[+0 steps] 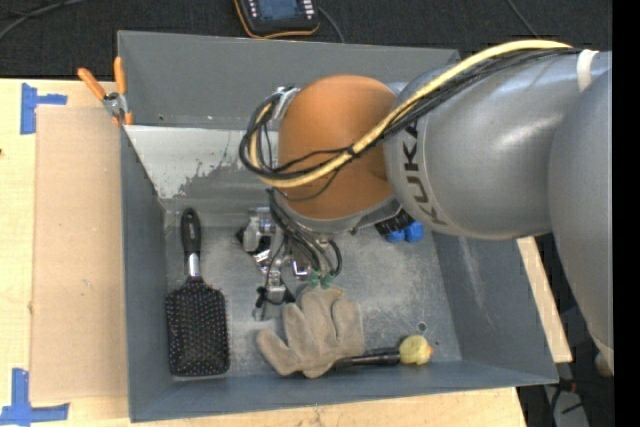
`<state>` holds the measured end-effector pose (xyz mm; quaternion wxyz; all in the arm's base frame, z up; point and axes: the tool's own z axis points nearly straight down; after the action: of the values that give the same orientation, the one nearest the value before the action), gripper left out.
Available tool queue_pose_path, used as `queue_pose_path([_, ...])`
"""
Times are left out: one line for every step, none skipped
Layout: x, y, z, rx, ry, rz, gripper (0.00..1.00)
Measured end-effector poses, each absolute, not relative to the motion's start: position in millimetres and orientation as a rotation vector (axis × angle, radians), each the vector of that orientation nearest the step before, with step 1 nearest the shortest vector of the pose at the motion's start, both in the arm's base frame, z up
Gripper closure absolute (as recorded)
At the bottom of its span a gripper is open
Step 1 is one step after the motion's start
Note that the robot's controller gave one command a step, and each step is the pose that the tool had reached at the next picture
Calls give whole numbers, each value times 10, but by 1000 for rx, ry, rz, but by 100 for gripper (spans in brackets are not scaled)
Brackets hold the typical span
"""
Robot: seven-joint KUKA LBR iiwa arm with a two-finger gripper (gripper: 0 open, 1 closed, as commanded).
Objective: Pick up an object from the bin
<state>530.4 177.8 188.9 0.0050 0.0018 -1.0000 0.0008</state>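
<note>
Gripper [272,295] is set low near the centre of the grey metal bin [200,80], just at 11 o'clock of the crumpled beige fabric glove [312,335], judged the nearest target; whether it is open or closed cannot be told.

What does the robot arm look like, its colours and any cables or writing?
The arm is a thick, rounded, silver-grey tube with black KUKA lettering near its wrist. An orange dome-shaped cover caps the wrist. Yellow and black cables run along the arm and loop around the cover.
</note>
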Motion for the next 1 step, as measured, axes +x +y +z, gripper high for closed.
queue_pose_path([5319, 1764, 1935, -4, -3139, 0, 0])
